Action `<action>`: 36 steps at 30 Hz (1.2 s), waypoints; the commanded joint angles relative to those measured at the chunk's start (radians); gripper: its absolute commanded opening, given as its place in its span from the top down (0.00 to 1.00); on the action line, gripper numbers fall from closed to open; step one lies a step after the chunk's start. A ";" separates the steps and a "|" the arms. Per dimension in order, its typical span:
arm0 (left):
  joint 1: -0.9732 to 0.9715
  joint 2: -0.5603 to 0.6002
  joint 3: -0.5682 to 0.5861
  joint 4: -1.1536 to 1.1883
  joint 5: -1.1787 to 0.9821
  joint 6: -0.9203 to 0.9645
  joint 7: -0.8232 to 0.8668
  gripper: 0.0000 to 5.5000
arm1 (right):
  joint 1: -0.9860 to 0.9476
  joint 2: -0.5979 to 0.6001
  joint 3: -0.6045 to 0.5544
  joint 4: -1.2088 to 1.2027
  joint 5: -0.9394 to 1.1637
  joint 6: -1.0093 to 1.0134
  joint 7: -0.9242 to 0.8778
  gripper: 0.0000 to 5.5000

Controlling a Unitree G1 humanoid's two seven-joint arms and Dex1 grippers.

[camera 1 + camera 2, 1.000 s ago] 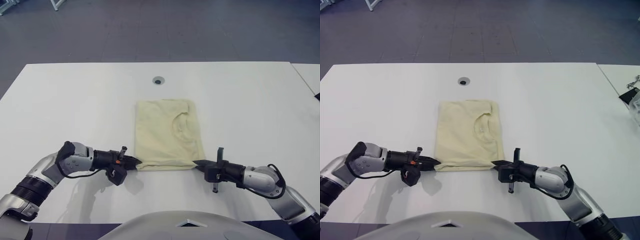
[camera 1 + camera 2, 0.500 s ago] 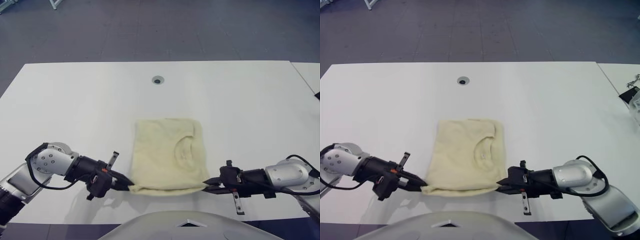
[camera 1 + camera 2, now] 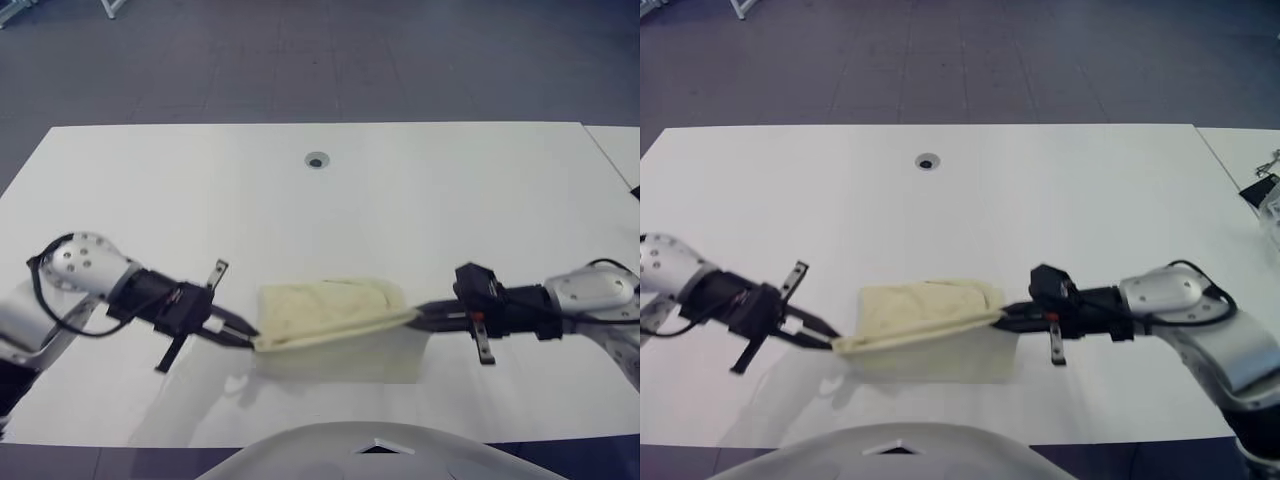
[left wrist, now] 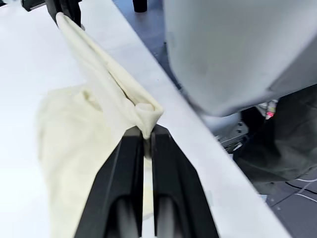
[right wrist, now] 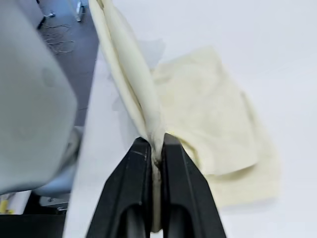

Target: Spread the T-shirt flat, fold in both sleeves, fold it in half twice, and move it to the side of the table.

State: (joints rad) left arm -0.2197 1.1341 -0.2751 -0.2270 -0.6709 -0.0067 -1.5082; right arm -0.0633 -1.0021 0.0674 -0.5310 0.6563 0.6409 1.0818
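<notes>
A pale yellow cotton T-shirt (image 3: 330, 303), already folded into a narrow panel, is at the near middle of a white rectangular table (image 3: 480, 200). Part of it lies flat on the tabletop close to the near edge. Its other edge is raised off the surface and pulled taut in a line running left to right between the two grippers.

The left gripper (image 3: 243, 338) is at the left end of that raised edge, low over the table. In the left wrist view its two black fingers (image 4: 124, 168) are clenched on a bunched corner of the cloth. The right gripper (image 3: 420, 316) is at the right end, at about the same height. In the right wrist view its black fingers (image 5: 178, 188) are pinched together on the fabric fold. Both arms reach in from the sides, well apart, with the shirt spanning the gap.

A small round dark grommet hole (image 3: 317, 160) sits in the tabletop at the far middle, well apart from the shirt.
</notes>
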 commanded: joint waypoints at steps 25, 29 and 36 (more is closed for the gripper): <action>-0.065 -0.033 0.066 0.163 0.031 0.109 -0.105 0.99 | -0.300 0.296 0.198 0.381 -0.377 -0.270 -0.031 0.99; -0.154 -0.113 0.026 0.298 0.115 0.086 -0.105 0.99 | -0.307 0.319 0.202 0.432 -0.419 -0.310 -0.047 0.99; -0.283 -0.230 -0.049 0.535 0.221 0.023 -0.106 1.00 | -0.361 0.389 0.223 0.603 -0.505 -0.410 -0.067 0.99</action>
State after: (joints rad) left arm -0.4671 0.9317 -0.3004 0.2548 -0.4840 0.0303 -1.6065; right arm -0.3919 -0.6314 0.2843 0.0126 0.1876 0.2575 1.0283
